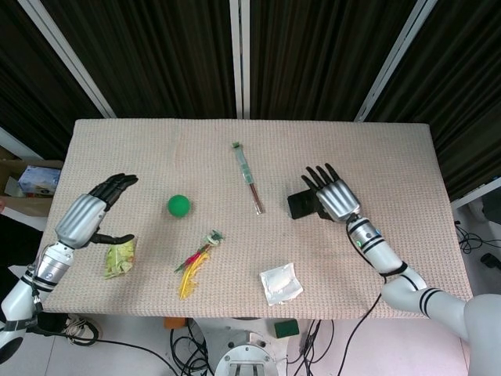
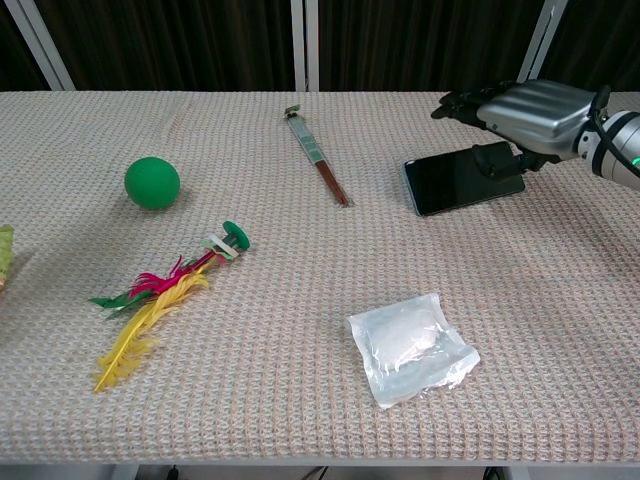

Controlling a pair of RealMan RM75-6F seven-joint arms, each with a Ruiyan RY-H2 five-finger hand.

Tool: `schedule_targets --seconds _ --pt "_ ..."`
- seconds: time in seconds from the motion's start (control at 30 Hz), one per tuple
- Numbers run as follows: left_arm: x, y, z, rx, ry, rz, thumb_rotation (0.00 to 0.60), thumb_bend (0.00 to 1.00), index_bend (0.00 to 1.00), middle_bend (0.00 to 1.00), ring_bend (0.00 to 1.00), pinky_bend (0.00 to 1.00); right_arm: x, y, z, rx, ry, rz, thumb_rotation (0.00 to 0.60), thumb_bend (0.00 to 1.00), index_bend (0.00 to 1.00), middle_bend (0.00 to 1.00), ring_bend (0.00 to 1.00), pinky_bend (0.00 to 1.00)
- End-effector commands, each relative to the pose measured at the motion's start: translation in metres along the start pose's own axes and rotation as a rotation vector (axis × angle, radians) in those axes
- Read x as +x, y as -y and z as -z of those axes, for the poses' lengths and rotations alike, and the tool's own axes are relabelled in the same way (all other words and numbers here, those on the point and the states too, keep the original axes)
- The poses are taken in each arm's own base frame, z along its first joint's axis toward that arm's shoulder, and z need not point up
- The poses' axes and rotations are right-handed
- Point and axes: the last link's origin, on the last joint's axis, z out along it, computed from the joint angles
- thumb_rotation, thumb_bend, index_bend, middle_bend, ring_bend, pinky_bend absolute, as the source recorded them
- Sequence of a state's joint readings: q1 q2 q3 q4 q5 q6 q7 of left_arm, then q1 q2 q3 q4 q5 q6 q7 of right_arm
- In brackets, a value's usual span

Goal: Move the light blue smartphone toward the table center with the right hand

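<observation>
The smartphone (image 1: 300, 205) shows its dark screen side and sits tilted, right of the table's middle. In the chest view the smartphone (image 2: 458, 181) has its left end low near the cloth and its right end in my right hand (image 2: 525, 108). My right hand (image 1: 333, 196) holds the phone at that end, with the thumb (image 2: 497, 160) pressed on the screen and the other fingers spread out behind it. My left hand (image 1: 88, 215) is open over the table's left edge, fingers apart, holding nothing.
A green ball (image 1: 178, 205) lies left of centre. A thin stick (image 1: 247, 177) lies at mid-table, just left of the phone. A feathered shuttlecock (image 2: 165, 297) and a clear plastic packet (image 2: 410, 347) lie near the front. A green-yellow packet (image 1: 120, 258) sits by my left hand.
</observation>
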State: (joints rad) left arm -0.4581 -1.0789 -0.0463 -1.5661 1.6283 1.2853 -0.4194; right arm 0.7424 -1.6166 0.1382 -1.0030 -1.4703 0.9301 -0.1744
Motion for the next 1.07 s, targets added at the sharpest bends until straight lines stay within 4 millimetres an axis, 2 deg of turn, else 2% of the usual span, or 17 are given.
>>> schedule_targets --seconds 0.03,0.13,0.23,0.33,0.43,0.47,0.57,0.67,0.77,0.9,1.07 --pt "0.0 0.0 0.0 0.002 -0.001 0.001 0.595 0.04 0.07 0.07 0.03 0.18 0.012 0.0 -0.013 -0.016 -0.078 -0.062 0.356 0.77 0.0 0.0 0.0 0.0" --pt "0.0 0.002 0.001 0.007 -0.003 0.001 0.594 0.04 0.07 0.07 0.03 0.18 0.02 -0.004 -0.007 -0.009 -0.138 -0.061 0.357 0.76 0.0 0.0 0.0 0.0" --pt "0.001 0.002 0.003 0.005 -0.008 -0.01 0.595 0.04 0.07 0.07 0.03 0.18 0.025 -0.015 0.015 -0.021 -0.193 -0.039 0.357 0.71 0.0 0.0 0.0 0.0" --pt "0.002 0.005 0.01 0.017 -0.021 -0.056 0.594 0.04 0.07 0.06 0.03 0.18 0.028 -0.032 0.058 -0.061 -0.242 0.002 0.352 0.6 0.0 0.0 0.0 0.0" --pt "0.005 0.011 0.027 0.059 -0.057 -0.146 0.594 0.04 0.07 0.06 0.03 0.18 0.03 -0.045 0.116 -0.128 -0.275 -0.007 0.345 0.51 0.0 0.0 0.0 0.0" --pt "0.006 0.015 0.037 0.086 -0.075 -0.186 0.593 0.04 0.07 0.07 0.03 0.18 0.03 -0.05 0.14 -0.163 -0.286 -0.021 0.344 0.5 0.0 0.0 0.0 0.0" --pt "0.008 0.023 0.069 0.165 -0.119 -0.291 0.593 0.04 0.07 0.07 0.03 0.18 0.027 -0.064 0.196 -0.275 -0.302 -0.051 0.333 0.48 0.0 0.0 0.0 0.0" --pt "0.008 0.031 0.104 0.251 -0.155 -0.397 0.592 0.04 0.07 0.07 0.03 0.18 0.02 -0.075 0.239 -0.38 -0.293 -0.086 0.323 0.48 0.0 0.0 0.0 0.0" --pt "0.004 0.035 0.138 0.327 -0.166 -0.471 0.566 0.03 0.07 0.07 0.03 0.18 0.008 -0.083 0.271 -0.462 -0.24 -0.098 0.316 0.48 0.0 0.0 0.0 0.0" --pt "-0.004 0.036 0.169 0.369 -0.142 -0.473 0.516 0.02 0.07 0.07 0.03 0.17 -0.004 -0.089 0.298 -0.525 -0.142 -0.119 0.3 0.48 0.0 0.0 0.0 0.0" --pt "-0.009 0.038 0.184 0.379 -0.111 -0.452 0.49 0.0 0.07 0.07 0.03 0.17 -0.004 -0.091 0.307 -0.545 -0.101 -0.126 0.287 0.47 0.0 0.0 0.0 0.0"
